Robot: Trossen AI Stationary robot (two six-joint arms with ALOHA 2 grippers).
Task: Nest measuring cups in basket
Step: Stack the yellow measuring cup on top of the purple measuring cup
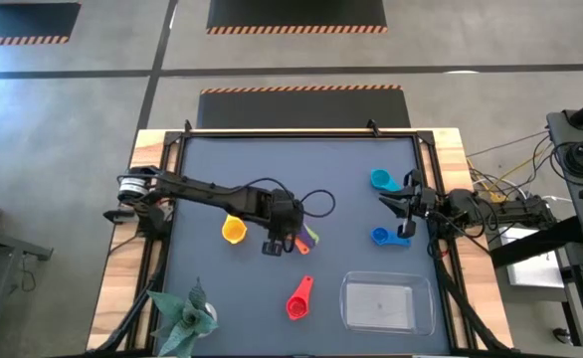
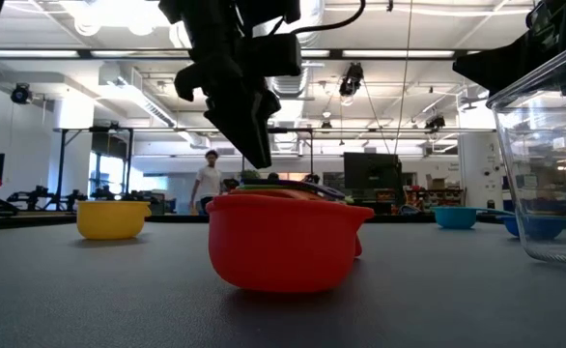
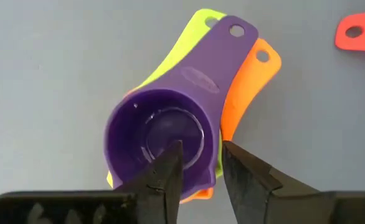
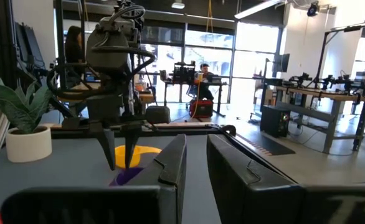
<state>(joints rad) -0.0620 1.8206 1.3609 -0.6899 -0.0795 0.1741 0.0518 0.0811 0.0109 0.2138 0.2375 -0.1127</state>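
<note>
The left gripper hangs with its fingers slightly apart astride the purple cup's rim. That cup sits nested in the green and orange cups. The right gripper's fingers are nearly together, holding nothing, between the cyan cup and the blue cup.

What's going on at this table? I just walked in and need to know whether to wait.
The robot is nesting measuring cups. The left gripper sits at the rim of the purple cup, which is stacked with the green cup and orange cup, its fingers slightly apart and straddling the rim. The yellow cup, red cup, cyan cup and blue cup lie loose. The clear basket holds no cups. The right gripper waits between the cyan and blue cups.
</note>
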